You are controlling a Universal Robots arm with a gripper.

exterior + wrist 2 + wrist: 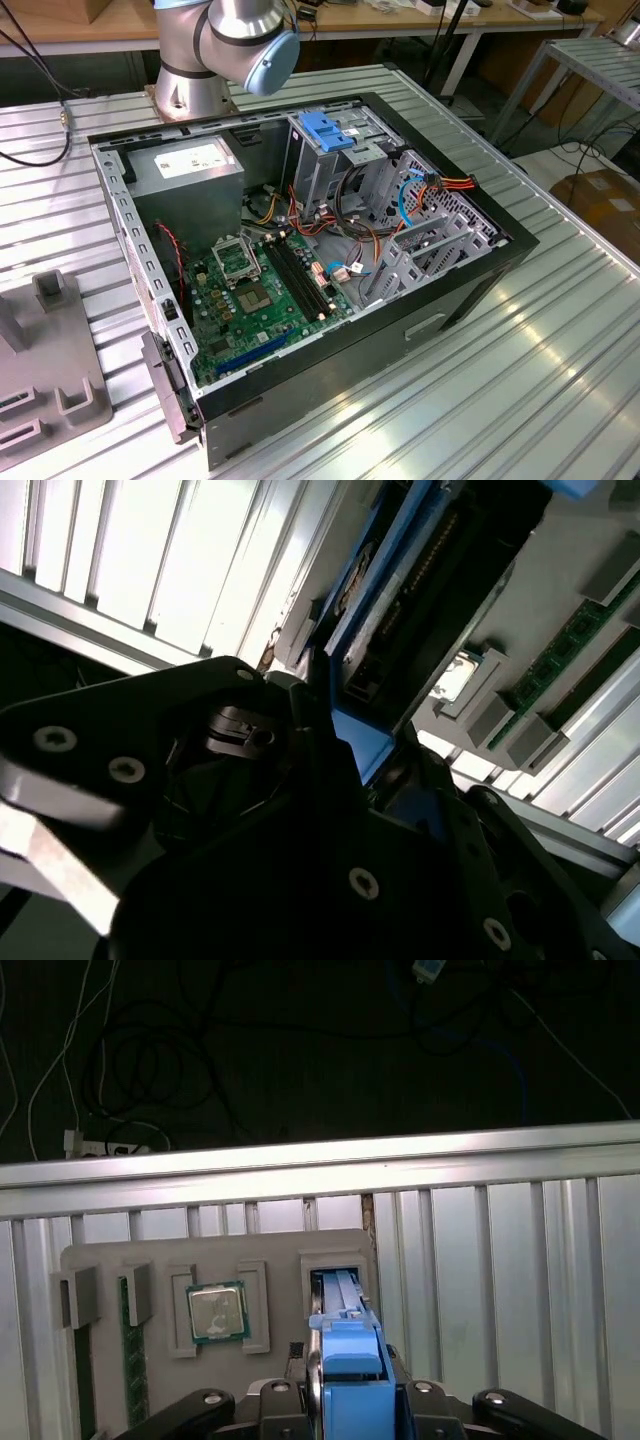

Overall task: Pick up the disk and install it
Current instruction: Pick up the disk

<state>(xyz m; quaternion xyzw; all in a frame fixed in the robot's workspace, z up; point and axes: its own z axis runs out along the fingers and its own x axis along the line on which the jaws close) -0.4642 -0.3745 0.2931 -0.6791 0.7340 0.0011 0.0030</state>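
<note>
The gripper point(347, 1358) is closed on the disk point(350, 1385), edge-on at its slot in the grey holder point(40, 350) at the exterior view's lower left; the disk is judged stiff, fairly heavy and shock-sensitive, best held by its 2 blue rails.

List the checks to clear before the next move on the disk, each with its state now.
1. Gripper straddling the disk: ok.
2. Disk standing on edge at the grey tray slot: ok.
3. Firm hold on the disk: cannot tell.
4. Computer case open, side panel off: ok.
5. Drive cage clear to take the disk: cannot tell.
</note>
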